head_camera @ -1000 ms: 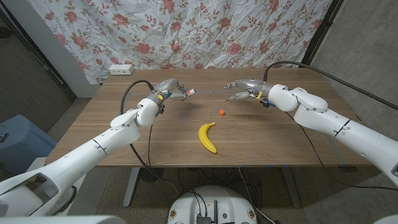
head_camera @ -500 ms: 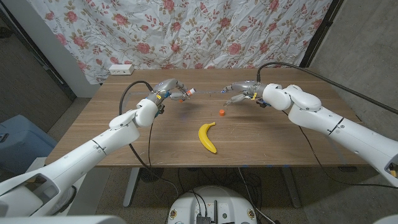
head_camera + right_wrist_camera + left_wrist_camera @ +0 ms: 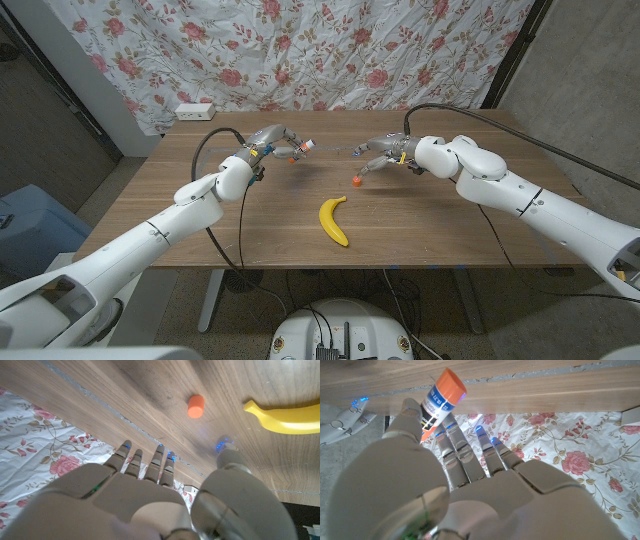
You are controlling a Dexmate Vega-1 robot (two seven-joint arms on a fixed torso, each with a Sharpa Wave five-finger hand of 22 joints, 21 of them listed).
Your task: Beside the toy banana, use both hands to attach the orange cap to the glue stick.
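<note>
Wooden table [image 3: 250, 235]: 1 item, brown plank top, viewed from the robot's head.

Toy banana [image 3: 334, 220]: 1 item, yellow, lying flat on the table near its middle, toward the near edge. Its tip also shows in the right wrist view [image 3: 285, 417].

Orange cap [image 3: 359, 181]: 1 item, small, standing on the table just beyond the banana and slightly to its right, apart from it. In the right wrist view [image 3: 196, 406] it sits alone on the wood, untouched.

Glue stick [image 3: 299, 151]: 1 item, white body with printed label and an orange end. Held above the table on the far left side, well apart from the cap. In the left wrist view [image 3: 439, 401] it stands tilted between the thumb and the fingers.

Left hand [image 3: 272, 141]: raised over the far left part of the table, thumb and fingers pinching the glue stick.

Right hand [image 3: 383, 150]: hovering just beyond the cap, on its far right side, fingers spread and extended, holding nothing. Its fingertips [image 3: 161, 450] point left across the table, the lowest one close to the cap.

Flowered cloth [image 3: 330, 50]: 1 item, hanging behind the table.
</note>
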